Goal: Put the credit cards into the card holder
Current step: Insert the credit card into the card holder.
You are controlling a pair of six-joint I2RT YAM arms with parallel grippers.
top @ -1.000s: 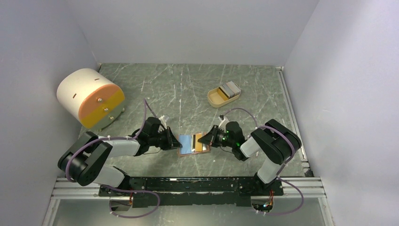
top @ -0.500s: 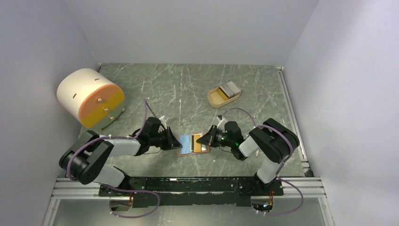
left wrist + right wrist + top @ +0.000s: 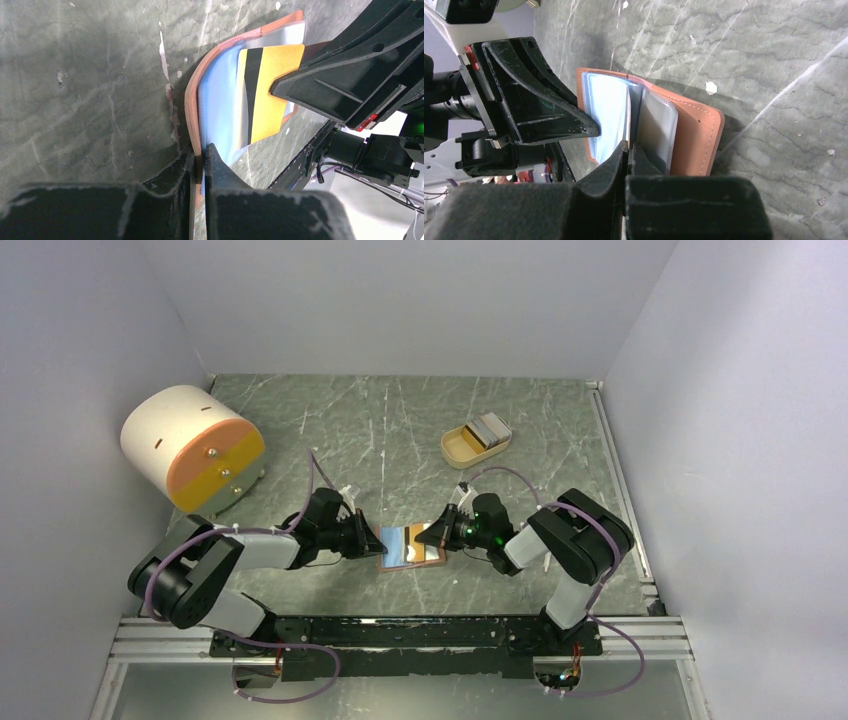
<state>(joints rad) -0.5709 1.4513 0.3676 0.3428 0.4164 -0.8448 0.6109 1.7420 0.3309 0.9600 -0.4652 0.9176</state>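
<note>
Pinching the left edge of the open card holder (image 3: pixel 405 552), the left fingers (image 3: pixel 172 175) anchor it on the desk (image 3: pixel 400 430) at lower centre of the overhead frame. The right fingers (image 3: pixel 606 167), closed on a yellow card (image 3: pixel 272 95), face them from the right, the card's long side seemingly aimed leftward into the sleeves (image 3: pixel 609 115). More cards (image 3: pixel 489 426) sit in a tray (image 3: pixel 455 450) at upper right, well apart, with bare desk between.
</note>
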